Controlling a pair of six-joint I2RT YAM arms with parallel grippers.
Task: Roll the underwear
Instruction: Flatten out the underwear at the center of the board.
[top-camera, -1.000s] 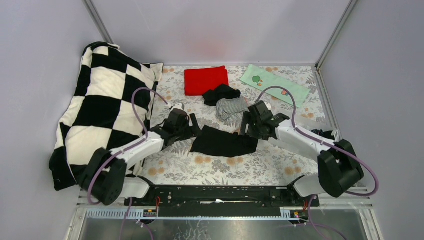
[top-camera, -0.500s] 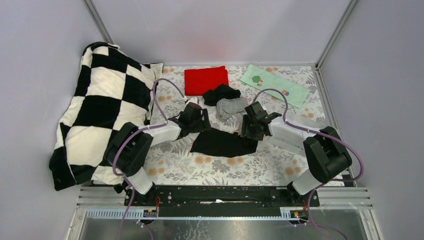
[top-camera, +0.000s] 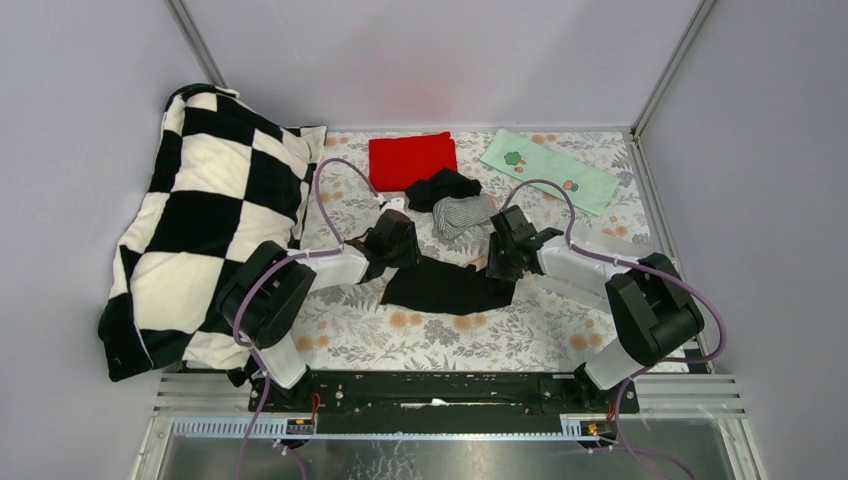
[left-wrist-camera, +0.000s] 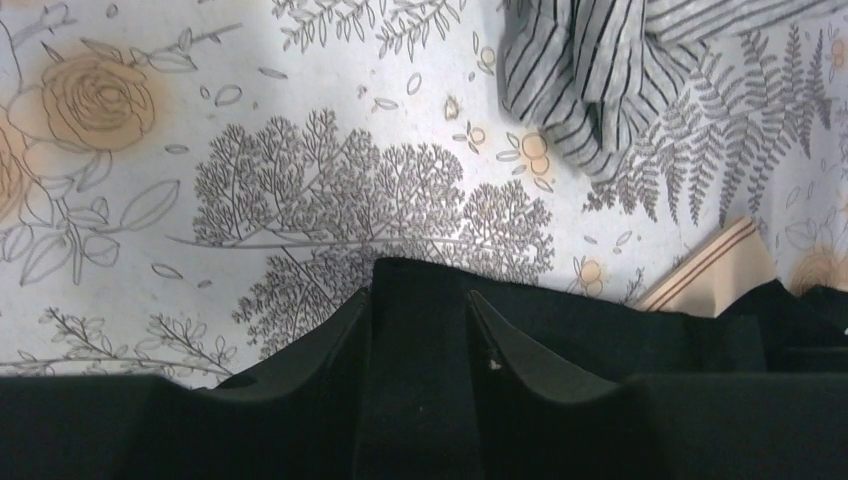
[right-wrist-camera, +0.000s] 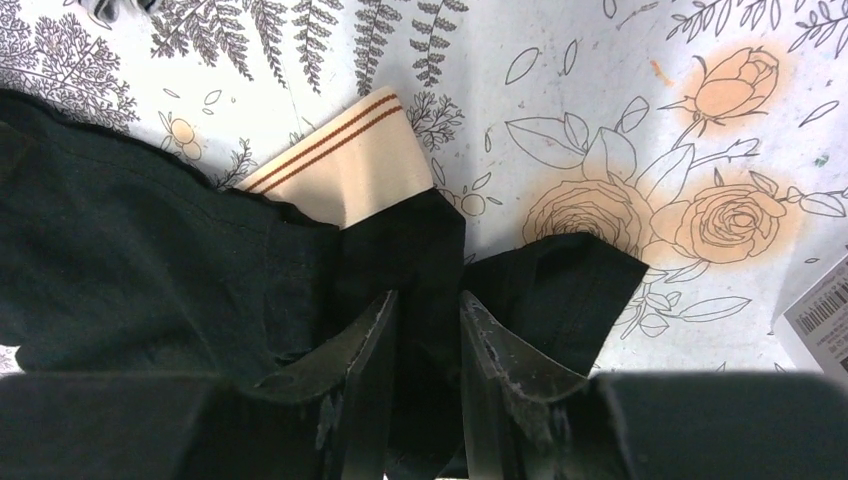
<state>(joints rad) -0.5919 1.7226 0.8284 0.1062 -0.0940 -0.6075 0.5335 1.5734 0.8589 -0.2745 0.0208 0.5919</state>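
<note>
A black underwear (top-camera: 445, 285) lies flat in the middle of the floral sheet, with a beige striped band (right-wrist-camera: 340, 165) showing at its far edge. My left gripper (top-camera: 405, 255) is at its far left corner, and the left wrist view shows its jaws (left-wrist-camera: 418, 295) closing in on black cloth. At the far right corner my right gripper (top-camera: 497, 265) is still closing its jaws on the same cloth. A grey pinstriped underwear (top-camera: 465, 215) and another black one (top-camera: 442, 187) lie just behind.
A red cloth (top-camera: 412, 160) and a pale green printed cloth (top-camera: 548, 170) lie at the back. A large black-and-white checked pillow (top-camera: 200, 210) fills the left side. Grey walls enclose the sheet on three sides. A white barcode label (right-wrist-camera: 820, 315) lies right of the right gripper.
Both grippers moved in onto the far corners of the black underwear and their jaws began closing on the cloth. The left arm swung right and forward.
</note>
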